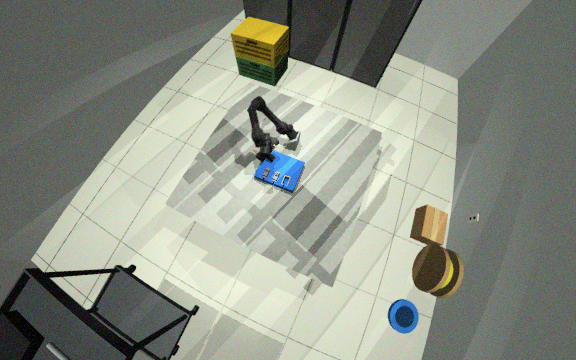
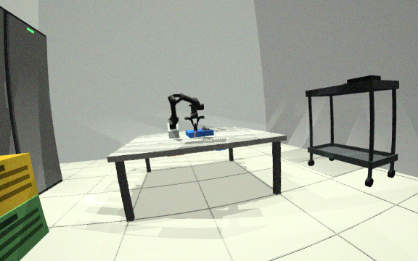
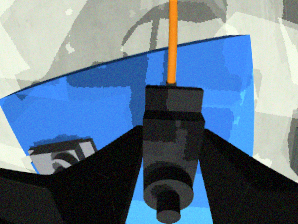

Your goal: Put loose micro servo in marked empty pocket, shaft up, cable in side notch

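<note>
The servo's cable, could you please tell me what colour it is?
The cable is orange, shown best in the wrist view, running from the black servo.

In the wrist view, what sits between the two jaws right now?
The micro servo: the gripper is shut on its dark body, above the blue deck, with the orange cable running away from the servo.

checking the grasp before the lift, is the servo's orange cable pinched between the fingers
No. In the wrist view the fingers press the dark body of the micro servo, while the orange cable runs free beyond it, away from the gripper.
</note>
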`<state>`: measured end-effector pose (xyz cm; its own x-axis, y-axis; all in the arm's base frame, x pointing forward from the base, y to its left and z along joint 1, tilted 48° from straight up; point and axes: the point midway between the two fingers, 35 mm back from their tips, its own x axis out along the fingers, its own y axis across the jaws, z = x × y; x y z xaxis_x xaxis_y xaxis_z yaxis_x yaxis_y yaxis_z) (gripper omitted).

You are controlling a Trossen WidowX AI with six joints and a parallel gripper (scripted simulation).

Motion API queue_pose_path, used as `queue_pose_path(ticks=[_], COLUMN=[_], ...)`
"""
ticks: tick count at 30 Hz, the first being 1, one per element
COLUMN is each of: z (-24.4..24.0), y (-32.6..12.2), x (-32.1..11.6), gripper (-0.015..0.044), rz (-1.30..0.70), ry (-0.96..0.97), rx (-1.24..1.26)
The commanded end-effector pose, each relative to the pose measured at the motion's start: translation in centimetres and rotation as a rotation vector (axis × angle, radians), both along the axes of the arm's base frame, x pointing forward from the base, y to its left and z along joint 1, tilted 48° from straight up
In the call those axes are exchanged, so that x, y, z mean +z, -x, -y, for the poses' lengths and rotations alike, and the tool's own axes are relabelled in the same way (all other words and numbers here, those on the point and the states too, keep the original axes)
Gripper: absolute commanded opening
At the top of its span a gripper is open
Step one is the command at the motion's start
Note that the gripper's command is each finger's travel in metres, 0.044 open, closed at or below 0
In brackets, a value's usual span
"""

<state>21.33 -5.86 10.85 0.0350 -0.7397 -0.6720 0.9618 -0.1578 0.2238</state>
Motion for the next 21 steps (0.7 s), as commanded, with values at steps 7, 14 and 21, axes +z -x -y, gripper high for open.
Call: queue_pose_path(ticks=[7,14,21], z=[-1.9,-1.8,-1.9], y=[0.4,0.7,-0.5], x=[1.8,1.8,1.8], gripper=[0.0,0.0,0.0], rz=[0.01,0.01,0.01], ry=[-0.005,-0.005,-0.005], rx=[0.004,0.004,0.004])
